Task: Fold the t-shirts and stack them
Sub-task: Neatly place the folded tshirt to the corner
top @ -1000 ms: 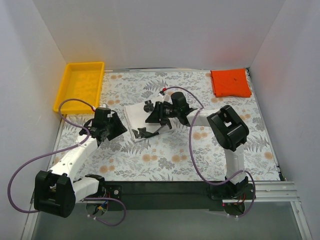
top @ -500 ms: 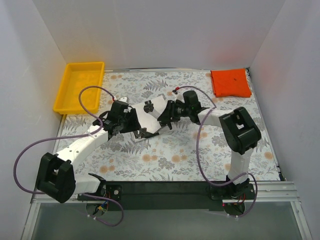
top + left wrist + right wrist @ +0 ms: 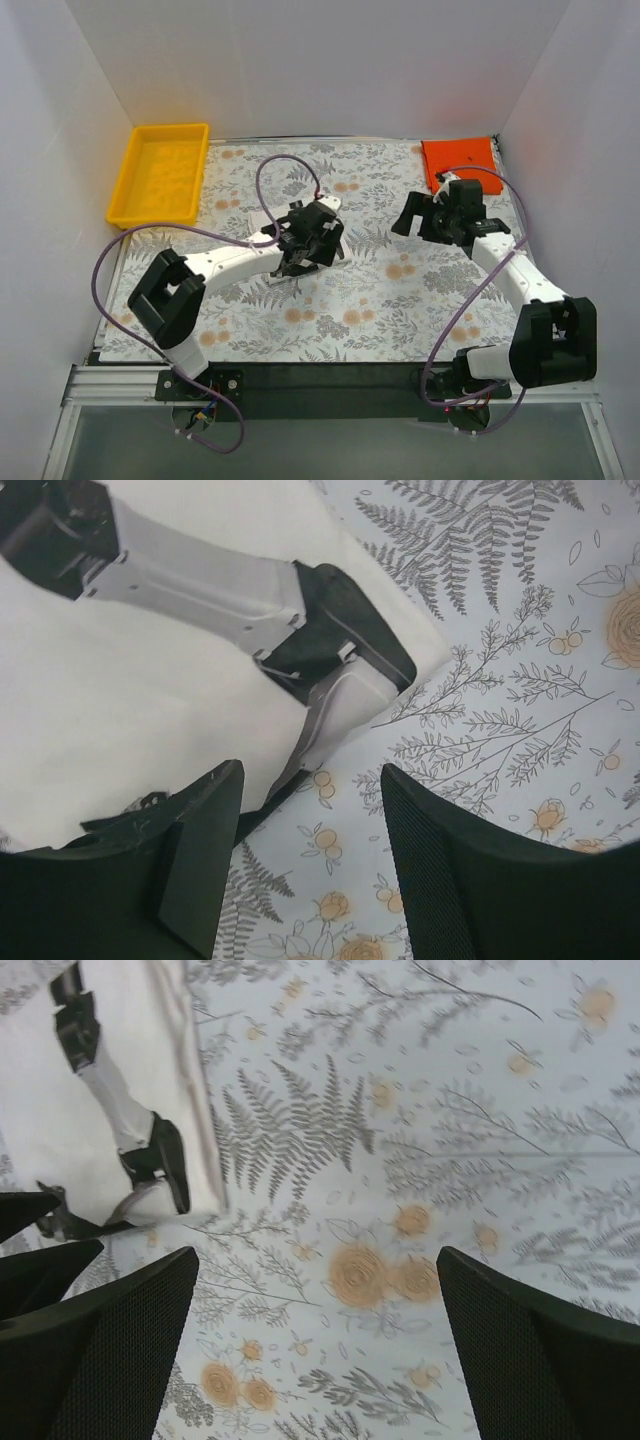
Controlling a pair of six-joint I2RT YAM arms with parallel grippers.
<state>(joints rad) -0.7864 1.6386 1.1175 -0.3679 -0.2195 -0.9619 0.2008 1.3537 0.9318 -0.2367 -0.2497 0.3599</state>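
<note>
The white t-shirt (image 3: 120,700) lies folded on the flowered table, its black graphic print (image 3: 330,640) facing up. My left gripper (image 3: 310,870) hovers open at the shirt's corner, with only tablecloth between its fingers. In the top view it (image 3: 312,252) covers most of that shirt. The orange-red t-shirt (image 3: 458,165) lies folded small at the back right corner. My right gripper (image 3: 412,222) is open and empty just in front of it, well apart from the white shirt. In the right wrist view the white shirt (image 3: 35,1110) shows at the upper left, far from the wide-open jaws (image 3: 315,1340).
A yellow plastic tray (image 3: 165,130) stands empty at the back left. White walls close in the table on three sides. The black rail (image 3: 330,378) with both arm bases runs along the near edge.
My right gripper opened, left the white shirt and swung right toward the orange-red one. My left gripper moved right from the table's left side to over the white shirt.
</note>
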